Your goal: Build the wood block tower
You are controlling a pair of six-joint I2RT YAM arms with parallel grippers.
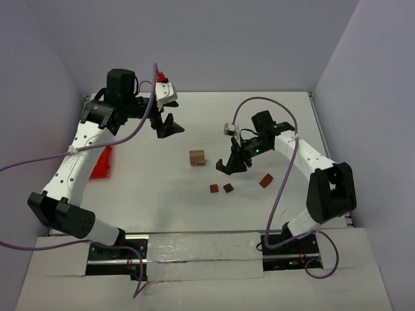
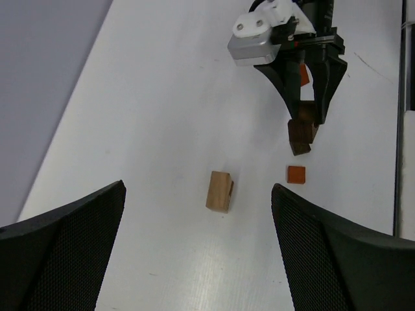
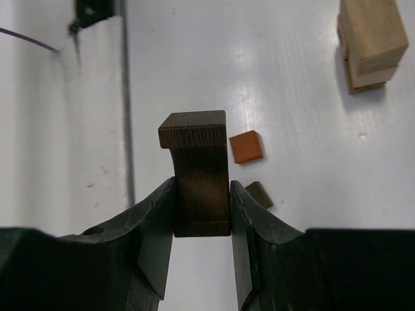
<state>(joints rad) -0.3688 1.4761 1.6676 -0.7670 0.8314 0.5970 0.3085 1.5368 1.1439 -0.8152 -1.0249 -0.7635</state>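
Wood block tower (image 1: 197, 157) so far is just a short tan stack sitting roughly mid-table, with bare white surface all round it.

Going from the left: the red bin (image 1: 98, 163) is over by the left edge of the table (image 1: 162, 201), partly tucked behind the left arm. The left gripper (image 1: 170, 129) hangs up and left of the stack with its jaws spread wide and nothing in them. From its wrist camera there's plenty of free table between its fingers and the tan stack.

Just right of and nearer than the stack, two little loose pieces lie side by side without touching: a reddish-brown cube (image 1: 214, 188) and a small dark block (image 1: 228, 188).

Right above those is the right gripper (image 1: 231, 167), clamped on a dark brown block (image 3: 198, 175). The block stands upright between the fingers with its top poking out past the tips, lifted off the table and close beside the stack.

Further right a reddish block (image 1: 266, 181) lies tilted on its own, well away from the right edge.
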